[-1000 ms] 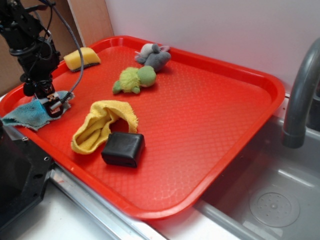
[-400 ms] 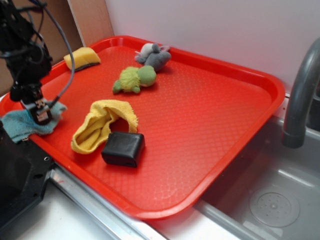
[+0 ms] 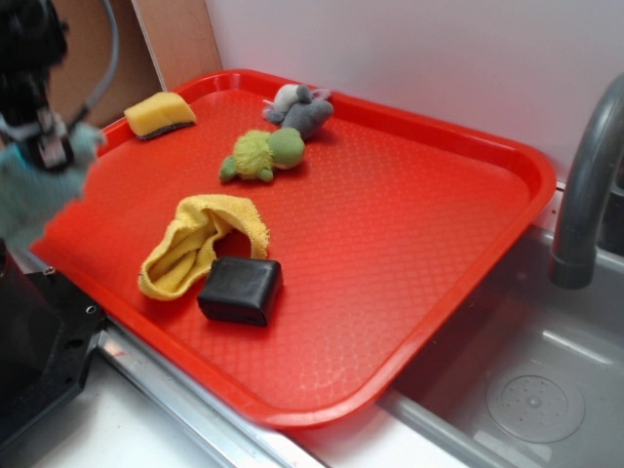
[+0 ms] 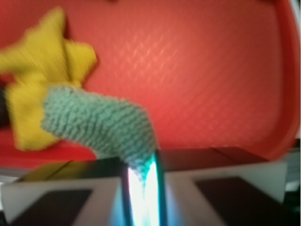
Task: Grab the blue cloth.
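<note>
The gripper [image 3: 44,146] is above the tray's [image 3: 419,253] left edge, raised off the surface, and its jaws are pinched together on the blue cloth [image 3: 29,195]. In the exterior view the cloth is motion-blurred and hangs from the fingertips down and to the left, over the tray's left rim, with no part of it clearly resting on the tray. In the wrist view the blue cloth [image 4: 101,125] runs from the narrow slit between the 2 closed fingers [image 4: 61,193] up and to the left, its knitted texture sharp near the gripper [image 4: 141,179], with the red tray floor behind it.

The yellow cloth [image 3: 200,239] lies crumpled near the tray's front left part, apart from the gripper. A black block [image 3: 241,290] touches its lower right side. A yellow sponge [image 3: 159,114] sits at the far left corner. A green plush toy [image 3: 261,154] and a grey plush toy [image 3: 300,107] lie near the far edge, close together. A grey faucet [image 3: 585,185] stands beyond the tray's right edge, over a sink [image 3: 526,380].
</note>
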